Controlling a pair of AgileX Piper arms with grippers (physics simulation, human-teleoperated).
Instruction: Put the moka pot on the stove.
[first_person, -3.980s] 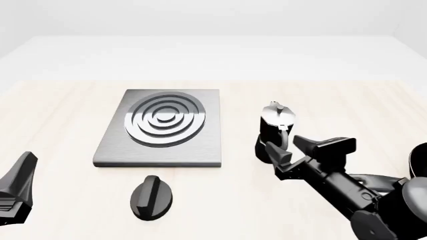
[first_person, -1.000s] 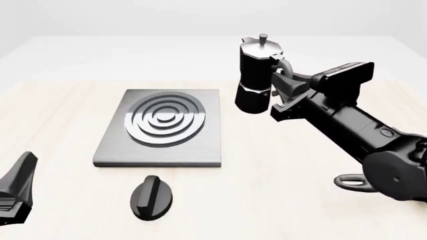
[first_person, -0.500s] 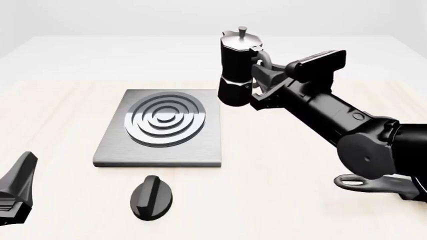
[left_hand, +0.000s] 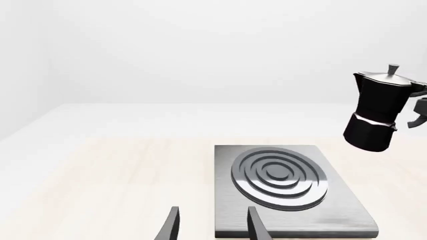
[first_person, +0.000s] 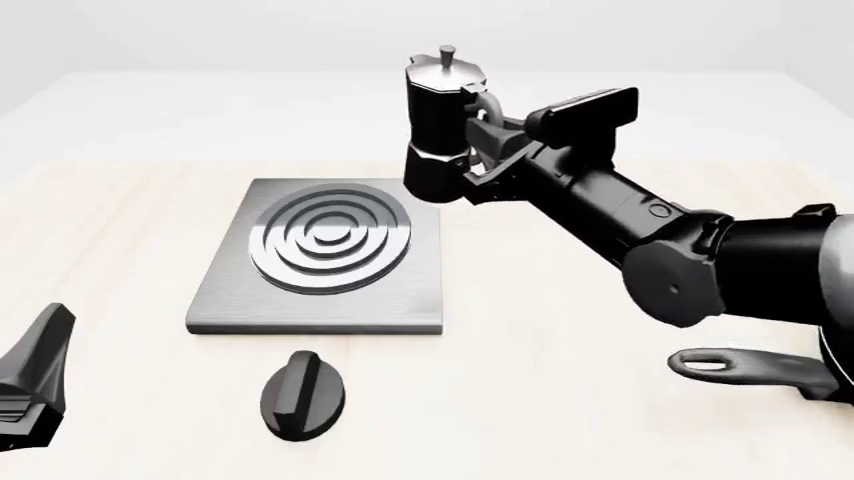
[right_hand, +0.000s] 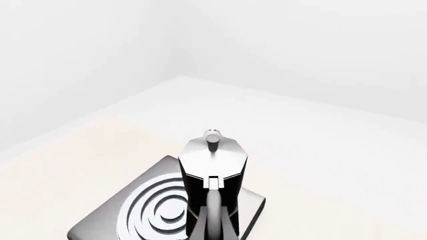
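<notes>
The moka pot (first_person: 435, 130), black with a silver lid and top knob, hangs upright in the air by the stove's far right corner. My right gripper (first_person: 489, 160) is shut on its curved handle. The pot also shows in the left wrist view (left_hand: 375, 112) and in the right wrist view (right_hand: 213, 167). The stove (first_person: 220, 298), a flat grey slab with shiny ring burner, lies on the table left of centre; it also shows in the left wrist view (left_hand: 340, 222) and the right wrist view (right_hand: 93, 227). My left gripper (left_hand: 213, 229) is open and empty, low at the front left (first_person: 34, 385).
A black oval knob (first_person: 302, 394) lies on the table in front of the stove. A black handle with a loop end (first_person: 741, 368) lies at the front right, clear of my right arm. The light wooden table (first_person: 534, 400) reaches to a white back part.
My right gripper has lifted the moka pot off the table right of the stove and carried it up and to the left, towards the stove. The left arm has not moved.
</notes>
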